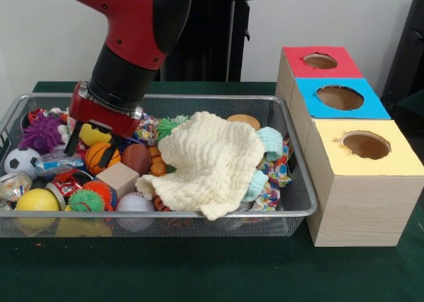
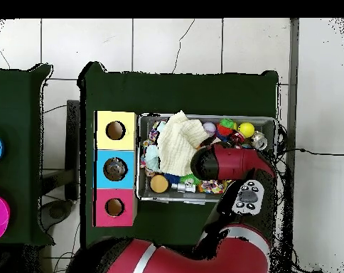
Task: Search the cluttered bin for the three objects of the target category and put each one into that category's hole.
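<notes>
The pincer (image 1: pixel 91 145) hangs low over the left part of the wire bin (image 1: pixel 291 120), its two dark fingers (image 1: pixel 73 141) standing apart and pointing down into the clutter. Between and just beneath them lies an orange ball (image 1: pixel 101 157) with black seams; the right finger seems to touch its top, though nothing is lifted and I cannot tell whether the left one meets anything. A yellow toy (image 1: pixel 93 135) shows just behind the fingers. Right of the orange ball sits a brown ball (image 1: pixel 137 157), and nearer lie a wooden block (image 1: pixel 118 179), a white baseball (image 1: pixel 134 203), a spiky orange-and-green ball (image 1: pixel 91 197) and a yellow ball (image 1: pixel 37 201). At the far left are a purple spiky ball (image 1: pixel 41 132) and a small soccer ball (image 1: pixel 20 161). A cream cloth (image 1: pixel 211 157) covers the middle of the bin, with pale blue and patterned fabric (image 1: pixel 271 157) at its right edge. On the green tabletop (image 1: pixel 199 269) right of the bin stand three boxes in a row, each with a round hole on top: yellow box (image 1: pixel 371 157) nearest, blue box (image 1: pixel 339 98) behind it, red box (image 1: pixel 319 61) farthest. In the overhead view the arm (image 2: pixel 228 165) covers the pincer.
</notes>
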Controlling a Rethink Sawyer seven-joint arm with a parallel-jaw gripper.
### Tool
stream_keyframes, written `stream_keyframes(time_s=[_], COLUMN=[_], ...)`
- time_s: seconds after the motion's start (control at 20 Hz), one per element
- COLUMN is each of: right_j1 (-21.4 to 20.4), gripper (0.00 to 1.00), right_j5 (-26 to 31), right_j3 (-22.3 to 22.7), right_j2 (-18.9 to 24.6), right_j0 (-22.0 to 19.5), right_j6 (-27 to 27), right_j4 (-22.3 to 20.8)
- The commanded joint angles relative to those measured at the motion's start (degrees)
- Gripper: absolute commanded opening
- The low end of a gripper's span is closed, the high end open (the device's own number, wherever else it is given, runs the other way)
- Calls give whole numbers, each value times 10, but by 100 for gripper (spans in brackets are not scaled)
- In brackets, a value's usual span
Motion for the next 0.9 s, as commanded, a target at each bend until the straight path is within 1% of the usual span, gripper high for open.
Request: stream_keyframes(time_s=[0.05, 0.15, 0.4, 0.7, 0.9], right_j1=[59, 63, 52, 70, 62], gripper=[100, 100, 100, 100, 100], right_j5=[-2, -8, 12, 6, 10], right_j3=[-20, -18, -8, -20, -19], right_j2=[38, 32, 28, 17, 13], right_j0=[6, 5, 4, 5, 1], right_j6=[69, 68, 57, 55, 41], right_j4=[0, -5, -7, -15, -22])
